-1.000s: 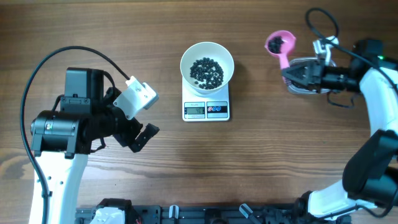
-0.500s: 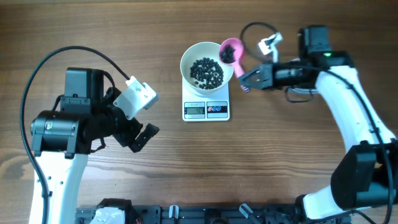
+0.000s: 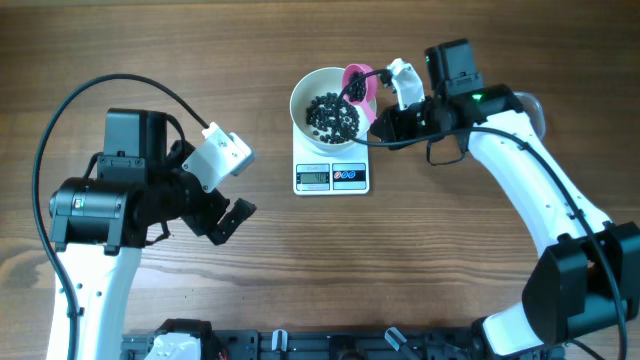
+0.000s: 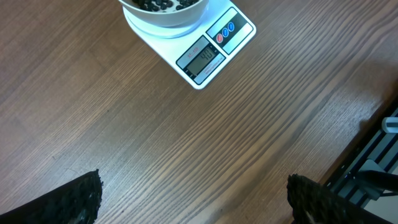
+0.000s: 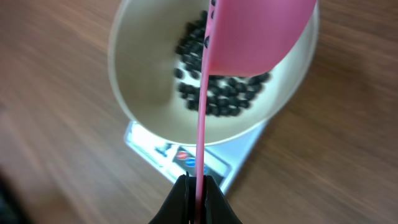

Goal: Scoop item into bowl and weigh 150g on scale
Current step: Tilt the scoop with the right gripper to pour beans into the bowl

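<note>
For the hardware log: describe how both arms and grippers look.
The left arm has a white link, bulky black joint housings, a long arching black cable and a white box at the wrist. The left gripper is black, and its fingers have nubbly pads. The right arm has white links, black joints, a small green light and thin black cable. The right gripper is black too.

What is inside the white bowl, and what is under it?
Inside the bowl lie black beans. The pink scoop over its rim covers part of the inside. Under it stands the scale, its platform covered.
</note>
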You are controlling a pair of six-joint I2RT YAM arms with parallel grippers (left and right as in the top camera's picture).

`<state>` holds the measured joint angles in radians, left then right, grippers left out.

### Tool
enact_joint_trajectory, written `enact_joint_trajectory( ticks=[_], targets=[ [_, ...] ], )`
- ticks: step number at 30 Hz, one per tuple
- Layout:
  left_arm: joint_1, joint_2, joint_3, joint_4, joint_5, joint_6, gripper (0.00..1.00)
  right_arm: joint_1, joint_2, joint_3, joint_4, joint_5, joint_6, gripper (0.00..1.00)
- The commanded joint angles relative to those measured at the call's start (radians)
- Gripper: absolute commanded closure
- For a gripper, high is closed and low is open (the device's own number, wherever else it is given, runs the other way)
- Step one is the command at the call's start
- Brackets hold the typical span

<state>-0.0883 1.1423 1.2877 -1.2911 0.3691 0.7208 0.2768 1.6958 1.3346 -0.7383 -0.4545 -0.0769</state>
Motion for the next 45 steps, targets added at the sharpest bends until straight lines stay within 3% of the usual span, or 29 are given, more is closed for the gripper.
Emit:
enact_joint_trajectory(
  ticks=[1, 12, 45],
  targets=[
    [0.008, -0.01, 0.006, 0.0, 0.023, -0.003, 0.0, 0.04, -0.017, 0.0, 0.009, 0.172, -0.071, 0.95],
    [0.008, -0.01, 0.006, 0.0, 0.023, -0.003, 0.0, 0.145, -0.017, 0.0, 0.025, 0.431, -0.142, 0.95],
    [0.008, -0.01, 0.006, 0.0, 0.023, -0.002, 0.0, 0.282, -0.025, 0.006, 0.109, 0.793, -0.291, 0.96]
  ],
)
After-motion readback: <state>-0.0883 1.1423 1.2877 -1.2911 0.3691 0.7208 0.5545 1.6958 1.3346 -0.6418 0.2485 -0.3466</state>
